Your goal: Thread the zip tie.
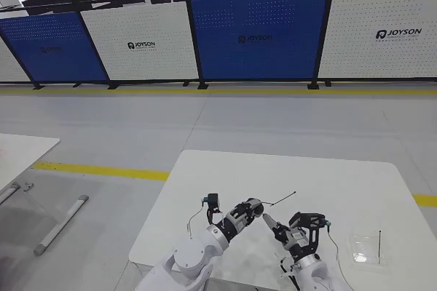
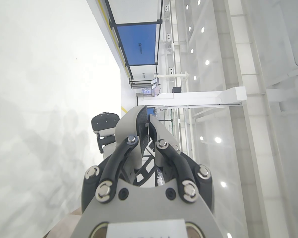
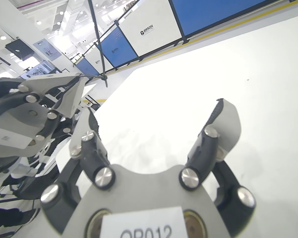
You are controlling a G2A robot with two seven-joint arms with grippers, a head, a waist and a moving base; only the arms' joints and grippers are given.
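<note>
Top view, far left: a second white table (image 1: 18, 149) cuts in at the frame edge, and a grey bar (image 1: 60, 225) lies on the floor below it. The work table (image 1: 335, 174) takes up the lower centre and right. At lower centre is my left gripper (image 2: 148, 115), over the near part of that table. Its fingers are pressed together, pinching one end of the black zip tie (image 3: 103, 77). From the top camera the strap runs from the fingertips up and to the right, ending toward the table's middle. The right wrist view puts that gripper at the frame's left, with the tie's head just off its tips. A short tail pokes out below the head and the long strap climbs to the upper edge. The strap looks to pass through the head, but it is too thin for me to confirm. Just right of it in the top view is the right gripper (image 3: 155, 107), fingers spread wide over bare tabletop, near the left gripper and apart from the tie. Lower right of the top view: a clear plastic bag (image 1: 363, 249) lies flat on the table, with a second black zip tie (image 1: 379, 244) at its right edge, well apart from both grippers.
</note>
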